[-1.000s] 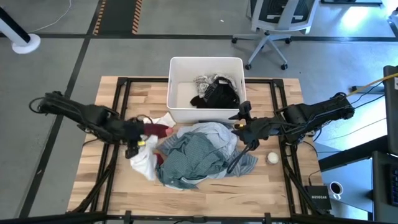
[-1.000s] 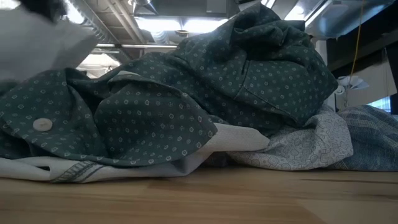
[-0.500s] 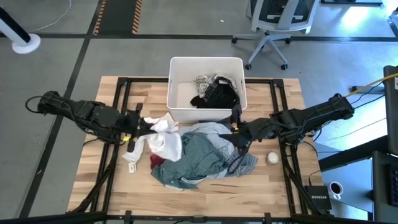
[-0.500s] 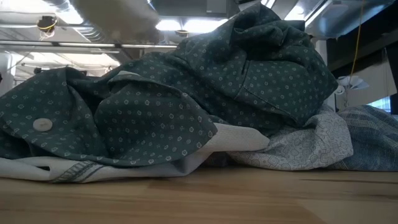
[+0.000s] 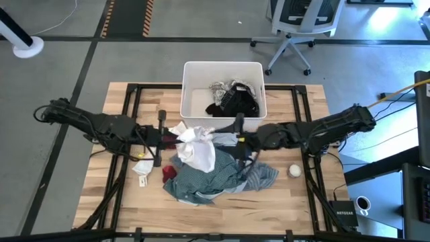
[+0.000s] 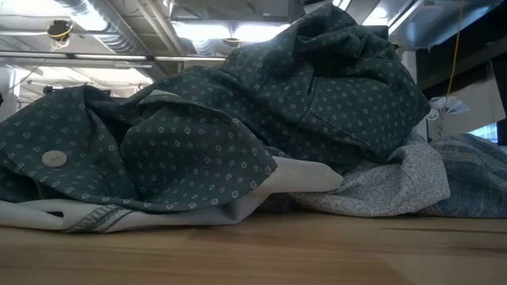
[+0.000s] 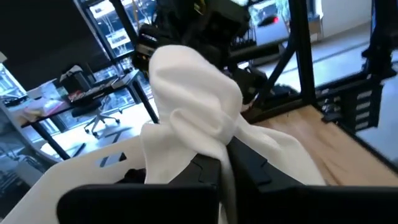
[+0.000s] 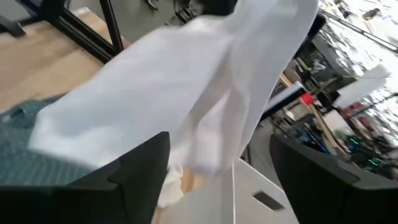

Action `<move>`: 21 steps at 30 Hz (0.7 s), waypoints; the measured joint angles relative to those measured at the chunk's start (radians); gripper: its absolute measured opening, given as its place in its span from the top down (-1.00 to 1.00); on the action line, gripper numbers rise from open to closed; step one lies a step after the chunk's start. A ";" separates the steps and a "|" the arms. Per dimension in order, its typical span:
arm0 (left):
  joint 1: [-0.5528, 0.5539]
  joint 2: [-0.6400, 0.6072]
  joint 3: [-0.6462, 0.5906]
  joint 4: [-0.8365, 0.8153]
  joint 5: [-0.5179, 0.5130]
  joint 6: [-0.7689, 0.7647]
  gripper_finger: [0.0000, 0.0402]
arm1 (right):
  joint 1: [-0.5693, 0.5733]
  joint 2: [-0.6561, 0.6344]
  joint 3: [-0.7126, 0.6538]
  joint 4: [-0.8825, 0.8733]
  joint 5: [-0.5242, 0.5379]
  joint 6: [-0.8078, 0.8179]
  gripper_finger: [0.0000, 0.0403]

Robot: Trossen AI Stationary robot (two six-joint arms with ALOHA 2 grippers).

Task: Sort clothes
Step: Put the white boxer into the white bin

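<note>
On the wooden table [image 5: 121, 195], the left end effector [image 5: 163, 136] clenches a white garment [image 5: 198, 144] above the clothes pile [image 5: 215, 178], likely offering it across. The right end effector [image 5: 236, 138] meets it with fingers spread, just before the white tub [image 5: 222, 69].

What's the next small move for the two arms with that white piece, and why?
Probably pass it from the left gripper to the right above the pile. The left gripper and right gripper both meet the white garment, which hangs lifted over the green patterned shirt. The tub sits just behind and already holds black clothes.
</note>
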 joint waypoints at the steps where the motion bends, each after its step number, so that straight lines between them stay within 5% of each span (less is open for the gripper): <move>1: 0.003 0.013 0.000 0.004 0.000 0.004 0.98 | -0.011 0.014 0.013 0.003 -0.024 0.002 -0.51; 9: 0.043 0.083 0.000 0.050 -0.002 0.051 0.98 | -0.070 0.144 0.146 0.022 -0.099 0.068 -0.75; 21: 0.050 0.106 0.000 0.091 0.026 0.061 0.98 | -0.070 0.247 0.180 0.076 -0.177 0.031 -0.77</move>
